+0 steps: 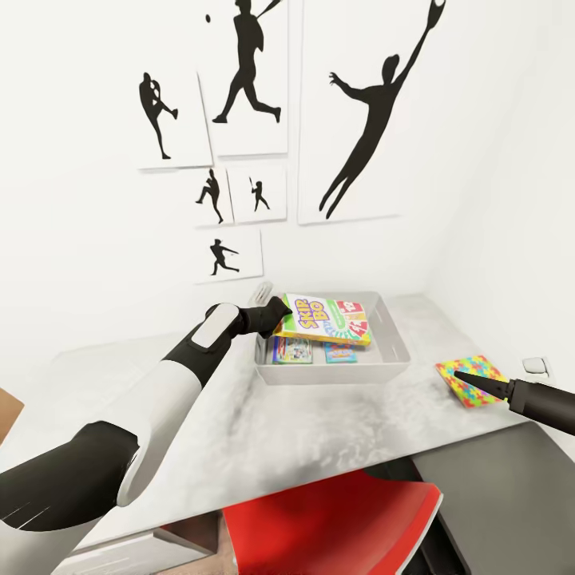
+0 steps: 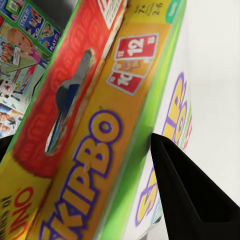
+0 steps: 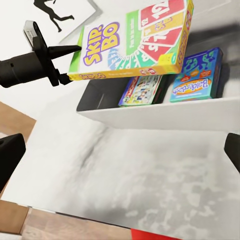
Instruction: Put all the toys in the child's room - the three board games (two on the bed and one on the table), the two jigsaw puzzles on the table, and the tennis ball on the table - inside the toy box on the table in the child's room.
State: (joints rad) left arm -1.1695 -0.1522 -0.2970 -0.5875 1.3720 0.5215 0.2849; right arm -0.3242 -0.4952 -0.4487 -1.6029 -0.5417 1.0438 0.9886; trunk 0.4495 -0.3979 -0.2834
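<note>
My left gripper (image 1: pixel 279 314) is shut on the edge of the green-yellow-red SKIP-BO board game (image 1: pixel 326 319), holding it tilted just above the pale grey toy box (image 1: pixel 334 375) on the table (image 1: pixel 239 423). In the left wrist view one dark finger (image 2: pixel 192 200) presses on the SKIP-BO box (image 2: pixel 95 150). Two more board games lie flat in the toy box (image 3: pixel 165 114): a white-faced one (image 3: pixel 142 90) and a blue one (image 3: pixel 197 75). My right gripper (image 1: pixel 461 374) is open, its tip over a jigsaw puzzle (image 1: pixel 473 382) to the right of the bin. The tennis ball and the bed are out of view.
A red chair (image 1: pixel 335 519) sits tucked under the table's front edge. The dark grey wing (image 1: pixel 495 479) lies at the lower right below my right arm. White walls with black silhouette pictures (image 1: pixel 351 112) close in the back and right; a wall socket (image 1: pixel 537 366) sits near the puzzle.
</note>
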